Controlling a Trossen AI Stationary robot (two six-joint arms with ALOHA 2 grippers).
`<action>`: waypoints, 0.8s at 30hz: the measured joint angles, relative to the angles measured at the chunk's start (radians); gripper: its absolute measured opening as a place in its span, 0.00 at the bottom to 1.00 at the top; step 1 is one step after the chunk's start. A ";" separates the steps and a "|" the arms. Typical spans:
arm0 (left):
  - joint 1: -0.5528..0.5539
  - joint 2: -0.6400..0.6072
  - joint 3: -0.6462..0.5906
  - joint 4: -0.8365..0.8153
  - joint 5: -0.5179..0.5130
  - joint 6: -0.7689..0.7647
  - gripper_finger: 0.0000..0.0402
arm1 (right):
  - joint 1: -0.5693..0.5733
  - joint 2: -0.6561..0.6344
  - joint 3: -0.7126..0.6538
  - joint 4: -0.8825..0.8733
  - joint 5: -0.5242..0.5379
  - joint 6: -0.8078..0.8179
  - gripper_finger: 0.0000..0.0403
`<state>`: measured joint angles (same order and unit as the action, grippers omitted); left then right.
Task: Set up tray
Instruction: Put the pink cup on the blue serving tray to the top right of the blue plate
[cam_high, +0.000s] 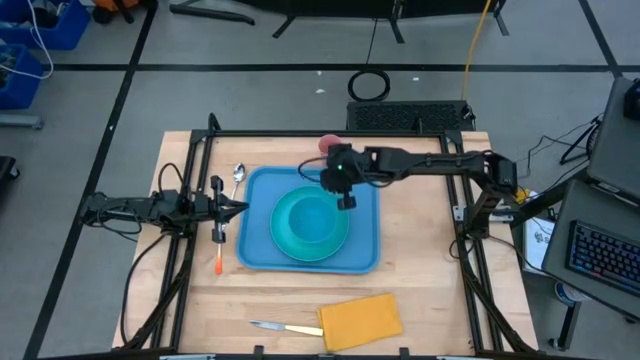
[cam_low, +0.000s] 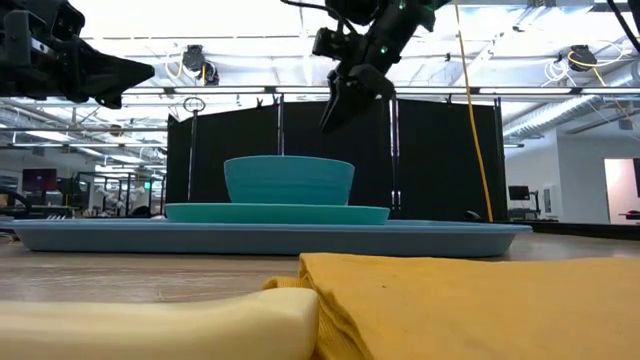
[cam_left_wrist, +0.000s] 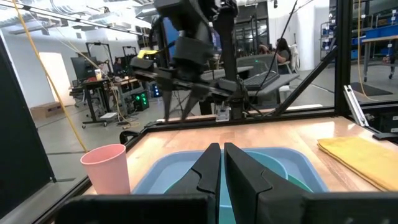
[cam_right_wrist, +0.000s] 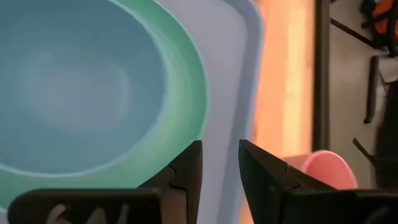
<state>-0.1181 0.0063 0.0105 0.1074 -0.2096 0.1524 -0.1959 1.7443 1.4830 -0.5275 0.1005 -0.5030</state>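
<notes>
The blue tray (cam_high: 365, 255) lies mid-table. On it rests a turquoise plate (cam_low: 277, 213) with a turquoise bowl (cam_low: 288, 180) standing in it. My right gripper (cam_high: 347, 203) hangs over the tray's far right part, above the bowl's rim, slanting down. It is open with nothing between its fingers (cam_right_wrist: 221, 149). A pink cup (cam_high: 328, 143) stands upright on the table just beyond the tray's far edge. My left gripper (cam_high: 243, 208) waits shut and level at the tray's left edge (cam_left_wrist: 222, 148), touching nothing.
A spoon (cam_high: 238, 175) lies left of the tray's far corner, and an orange-handled utensil (cam_high: 218, 262) near its left side. A folded yellow napkin (cam_high: 360, 320) and a knife (cam_high: 280, 327) lie by the near edge. A black frame (cam_high: 300, 133) borders the table.
</notes>
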 joint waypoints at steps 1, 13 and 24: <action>0.000 0.000 0.000 0.000 0.000 0.000 0.06 | -0.010 0.000 0.000 0.001 0.000 -0.007 0.23; 0.000 0.000 0.000 0.000 0.000 0.000 0.06 | -0.124 0.000 0.000 0.004 -0.065 -0.055 0.23; 0.000 0.000 0.000 0.000 0.000 0.000 0.06 | -0.196 0.018 0.001 -0.020 -0.116 -0.073 0.23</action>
<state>-0.1181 0.0063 0.0109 0.1074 -0.2092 0.1524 -0.3915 1.7619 1.4837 -0.5475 -0.0158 -0.5762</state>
